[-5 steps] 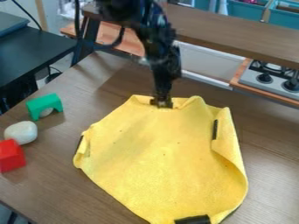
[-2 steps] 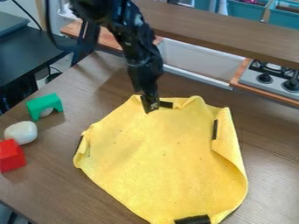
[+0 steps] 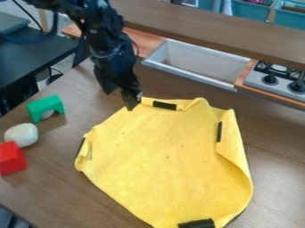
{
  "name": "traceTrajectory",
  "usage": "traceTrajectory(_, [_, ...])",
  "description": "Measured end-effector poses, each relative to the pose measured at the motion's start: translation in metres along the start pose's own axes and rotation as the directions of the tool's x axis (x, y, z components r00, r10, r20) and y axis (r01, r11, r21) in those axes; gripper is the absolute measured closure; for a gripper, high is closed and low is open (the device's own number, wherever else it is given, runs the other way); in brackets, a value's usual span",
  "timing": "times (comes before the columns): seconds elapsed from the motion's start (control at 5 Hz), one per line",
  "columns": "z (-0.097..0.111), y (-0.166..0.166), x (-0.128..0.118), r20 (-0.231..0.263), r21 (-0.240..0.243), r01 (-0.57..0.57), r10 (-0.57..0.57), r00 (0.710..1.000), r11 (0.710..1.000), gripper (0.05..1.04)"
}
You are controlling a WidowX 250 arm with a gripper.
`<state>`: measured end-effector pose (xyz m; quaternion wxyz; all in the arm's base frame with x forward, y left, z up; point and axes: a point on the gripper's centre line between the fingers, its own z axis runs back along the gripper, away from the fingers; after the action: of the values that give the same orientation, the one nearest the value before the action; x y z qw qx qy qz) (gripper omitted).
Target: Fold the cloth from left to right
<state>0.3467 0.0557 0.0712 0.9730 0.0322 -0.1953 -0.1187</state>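
Brown wood-grain tabletop (image 3: 53, 178) carries the yellow cloth (image 3: 161, 156) in my camera view, mostly spread out just in from the far edge, rims curled and the right side partly turned in. I have the gripper (image 3: 120, 99) at the cloth's far-left corner, fingers parted, grasping nothing. To my eye the left-to-right fold isn't made; gripping, lifting, carrying across and laying down all remain.

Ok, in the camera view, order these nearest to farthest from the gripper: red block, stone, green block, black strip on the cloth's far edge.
1. Strip, right of the gripper
2. Green block, to its left
3. Stone, left, below the green block
4. Red block, left, just below the stone
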Motion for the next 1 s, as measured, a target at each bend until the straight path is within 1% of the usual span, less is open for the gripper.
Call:
traceTrajectory(0.2, [0.004, 0.000, -0.024, -0.040, 0.006, -0.111, 0.112, 0.993, 0.994, 0.082])
traceTrajectory(0.4, [0.001, 0.008, -0.046, -0.069, -0.012, -0.246, 0.245, 0.967, 0.969, 0.082])
traceTrajectory(0.6, [-0.002, 0.012, -0.062, -0.081, -0.019, -0.340, 0.337, 0.938, 0.940, 0.082])
traceTrajectory(0.8, [-0.016, 0.013, -0.074, -0.093, 0.001, -0.412, 0.410, 0.907, 0.911, 0.082])
traceTrajectory(1.0, [-0.027, 0.012, -0.080, -0.103, 0.010, -0.443, 0.442, 0.891, 0.896, 0.082])
